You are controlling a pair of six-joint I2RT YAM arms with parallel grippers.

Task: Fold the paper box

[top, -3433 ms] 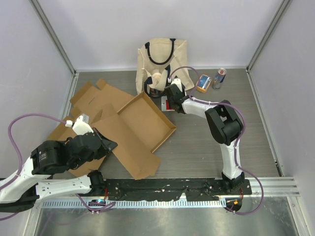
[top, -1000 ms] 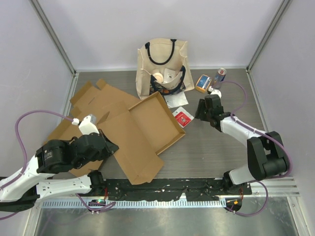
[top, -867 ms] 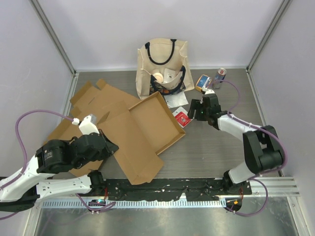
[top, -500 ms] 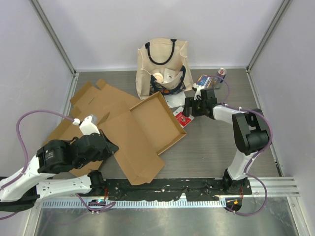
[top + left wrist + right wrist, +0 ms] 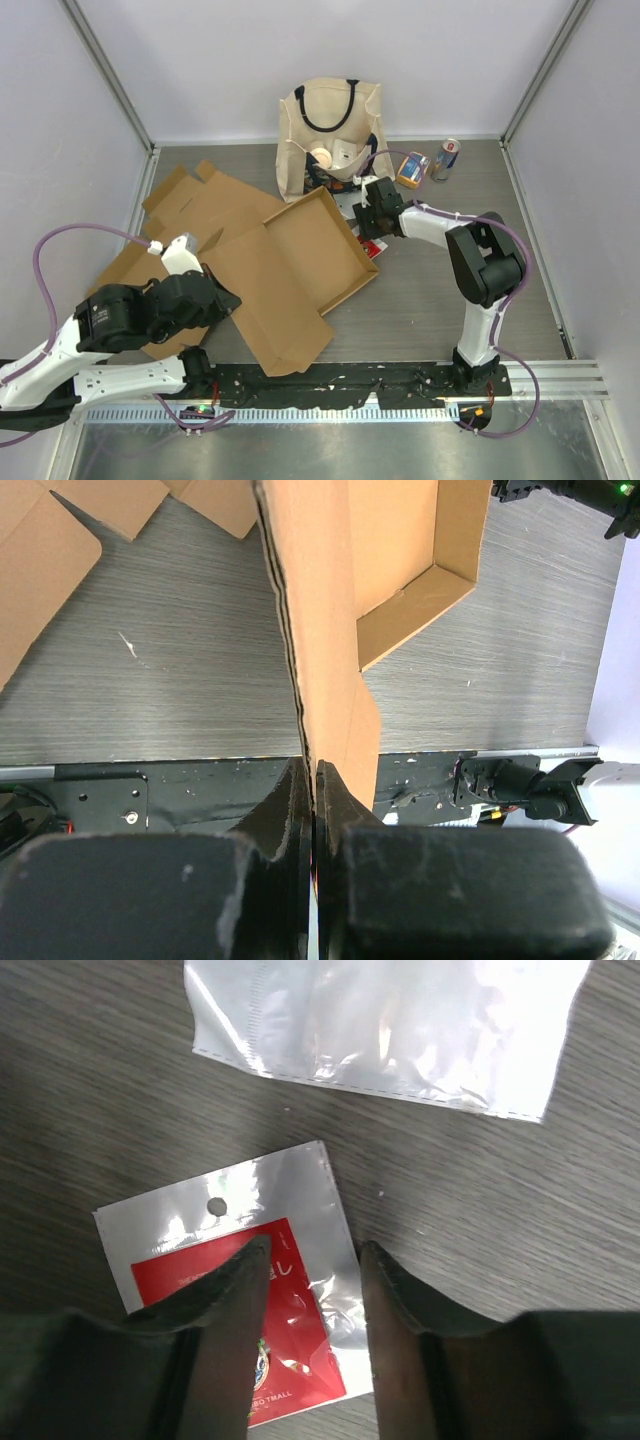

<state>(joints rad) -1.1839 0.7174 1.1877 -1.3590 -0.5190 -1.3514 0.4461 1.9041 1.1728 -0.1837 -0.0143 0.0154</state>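
Note:
The paper box (image 5: 300,250) is brown cardboard lying left of centre, its right half formed into a shallow tray with raised walls. My left gripper (image 5: 225,297) is shut on the near flap (image 5: 325,630), which runs edge-on up from the jaws (image 5: 313,772). My right gripper (image 5: 372,215) hovers by the tray's far right corner, jaws apart and pointing down. Nothing sits between its fingers. Beneath them lies a red packet in a clear sleeve (image 5: 250,1300).
A cream tote bag (image 5: 330,135) stands at the back. A clear plastic bag (image 5: 400,1020) lies just beyond the red packet (image 5: 372,242). An orange-blue carton (image 5: 413,169) and a can (image 5: 446,158) sit back right. The box's unfolded lid (image 5: 195,195) lies far left.
My right arm has swung left from the right side to above the red packet beside the tray, and its jaws are closing. The left arm and the box have stayed put.

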